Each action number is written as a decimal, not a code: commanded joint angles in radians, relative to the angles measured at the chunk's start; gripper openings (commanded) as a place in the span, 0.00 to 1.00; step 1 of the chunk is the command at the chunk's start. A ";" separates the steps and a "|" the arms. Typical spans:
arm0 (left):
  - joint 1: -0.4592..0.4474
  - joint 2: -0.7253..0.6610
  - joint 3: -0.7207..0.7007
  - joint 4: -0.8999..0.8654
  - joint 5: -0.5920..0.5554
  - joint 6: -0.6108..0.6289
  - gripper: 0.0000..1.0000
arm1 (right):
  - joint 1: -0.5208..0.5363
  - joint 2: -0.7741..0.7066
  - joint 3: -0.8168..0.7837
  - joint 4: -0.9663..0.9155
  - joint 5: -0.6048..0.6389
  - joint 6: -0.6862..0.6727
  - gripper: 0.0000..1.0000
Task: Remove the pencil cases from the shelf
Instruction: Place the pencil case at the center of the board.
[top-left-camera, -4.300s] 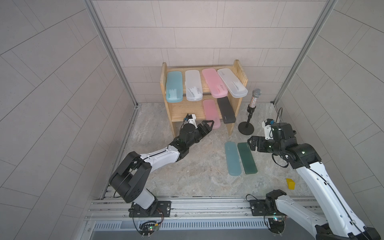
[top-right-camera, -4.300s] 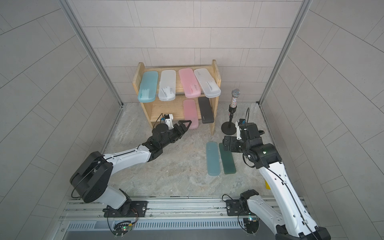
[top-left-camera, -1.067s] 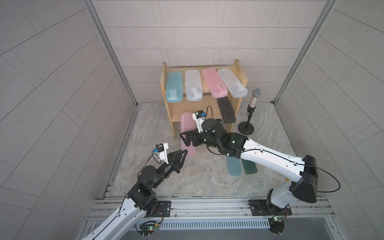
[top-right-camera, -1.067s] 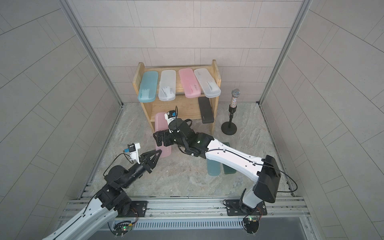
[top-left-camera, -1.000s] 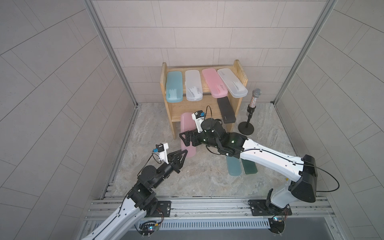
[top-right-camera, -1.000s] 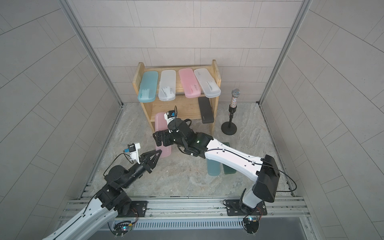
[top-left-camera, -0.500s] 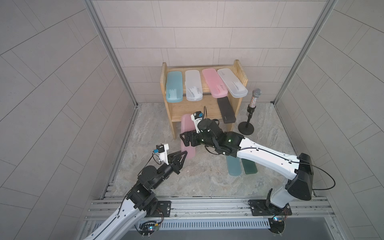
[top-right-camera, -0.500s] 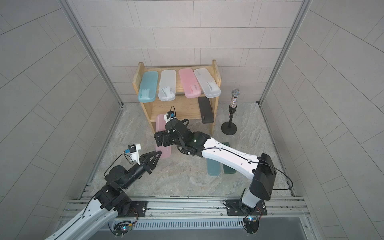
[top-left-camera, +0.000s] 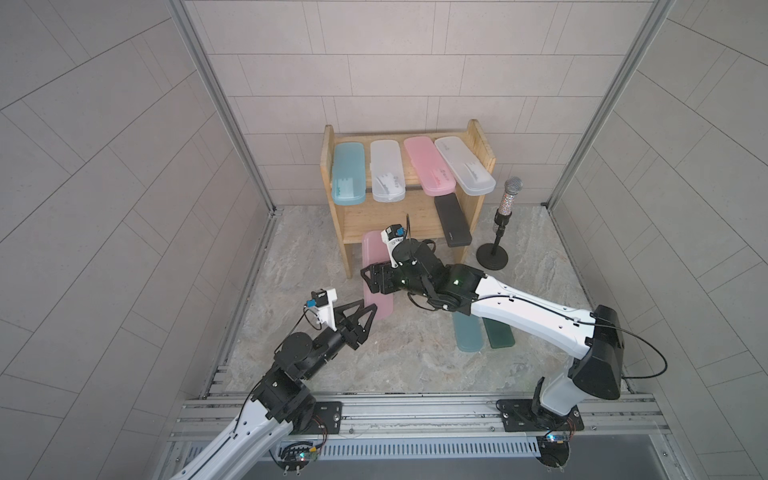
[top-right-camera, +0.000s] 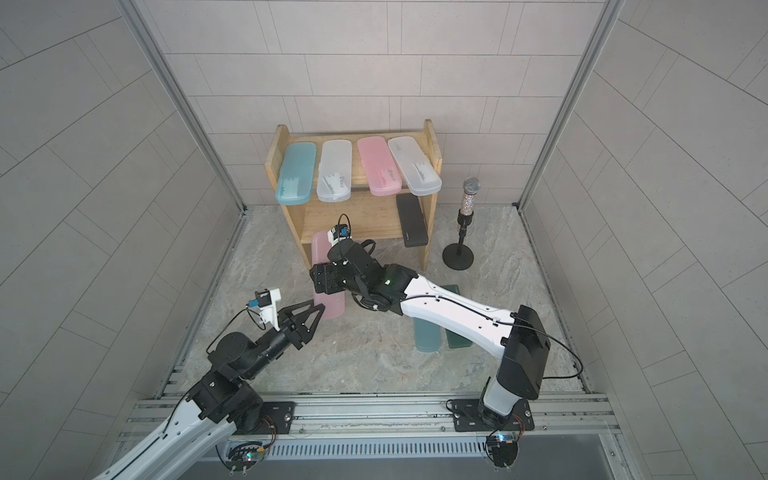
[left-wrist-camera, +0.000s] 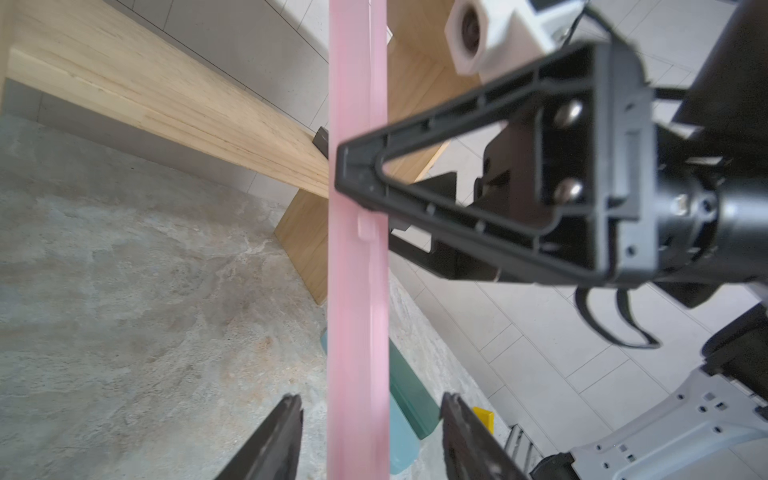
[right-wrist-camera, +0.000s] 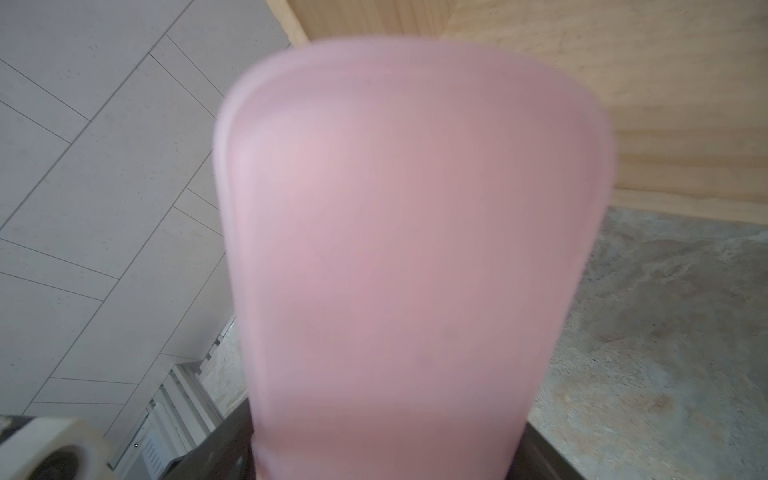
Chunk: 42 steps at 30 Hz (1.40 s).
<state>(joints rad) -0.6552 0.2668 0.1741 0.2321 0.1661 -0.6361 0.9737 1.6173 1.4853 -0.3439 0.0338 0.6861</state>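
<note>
A pink pencil case (top-left-camera: 380, 305) (top-right-camera: 321, 253) hangs in front of the shelf's (top-left-camera: 332, 166) left leg. My right gripper (top-left-camera: 376, 279) (right-wrist-camera: 384, 457) is shut across its width, and the case (right-wrist-camera: 415, 249) fills that wrist view. My left gripper (top-left-camera: 371, 312) (left-wrist-camera: 370, 401) straddles the case's near end with a gap on each side, open. The top tier holds a light blue case (top-left-camera: 349, 174), two frosted white cases (top-left-camera: 386, 170) (top-left-camera: 465, 166) and a pink one (top-left-camera: 430, 164). A black case (top-left-camera: 453, 220) lies on the lower tier.
A light blue case (top-left-camera: 469, 336) and a dark green case (top-left-camera: 498, 336) lie side by side on the floor under my right forearm. A glittery microphone (top-left-camera: 505, 208) on a black stand is right of the shelf. Tiled walls close in three sides.
My left gripper has opened off the near end of the pink case, and my right gripper has closed across its width. Both arms have hardly shifted.
</note>
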 joint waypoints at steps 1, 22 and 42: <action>-0.004 -0.032 0.035 -0.037 -0.044 0.010 0.76 | -0.015 -0.067 -0.051 -0.087 0.030 -0.052 0.71; -0.006 0.074 0.024 0.006 -0.066 -0.026 0.88 | -0.197 -0.032 -0.459 -0.106 -0.055 -0.025 0.69; -0.005 0.055 0.013 -0.028 -0.108 -0.046 0.90 | -0.268 0.117 -0.473 -0.069 0.036 -0.013 0.78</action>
<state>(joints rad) -0.6552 0.3271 0.1879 0.2031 0.0742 -0.6704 0.7113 1.7233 1.0096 -0.4164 0.0082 0.6670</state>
